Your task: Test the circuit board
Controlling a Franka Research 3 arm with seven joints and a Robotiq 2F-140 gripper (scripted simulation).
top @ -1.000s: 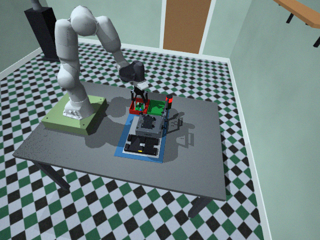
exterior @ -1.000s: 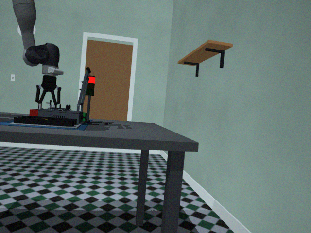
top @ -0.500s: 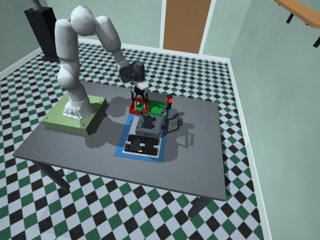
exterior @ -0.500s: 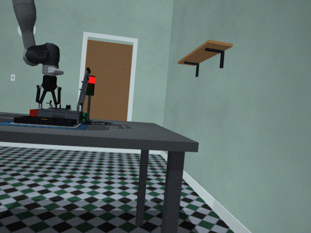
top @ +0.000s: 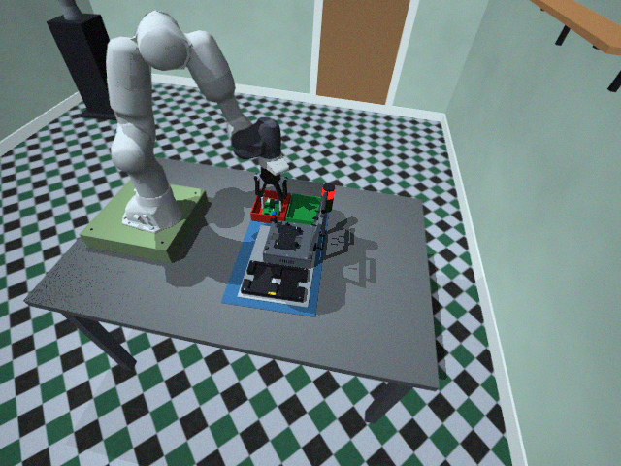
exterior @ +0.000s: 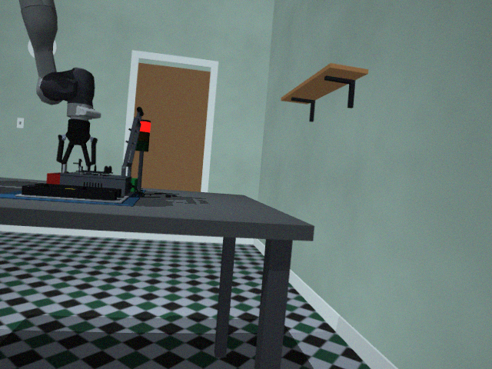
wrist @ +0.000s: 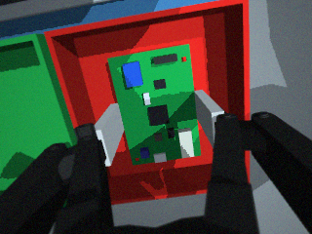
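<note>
Board sits clamped between my pads, hanging over the red bin, and the tower shows red. I'd ease lower, stay centred, then part my gripper at three and nine o'clock.

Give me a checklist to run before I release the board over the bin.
1. Signal tower shows red: ok.
2. Gripper is over the red bin, not the green bin: ok.
3. Circuit board is face up between the pads, within the bin's walls: ok.
4. Drop height is within the limit: cannot tell.
5. Red bin stands upright: ok.
</note>
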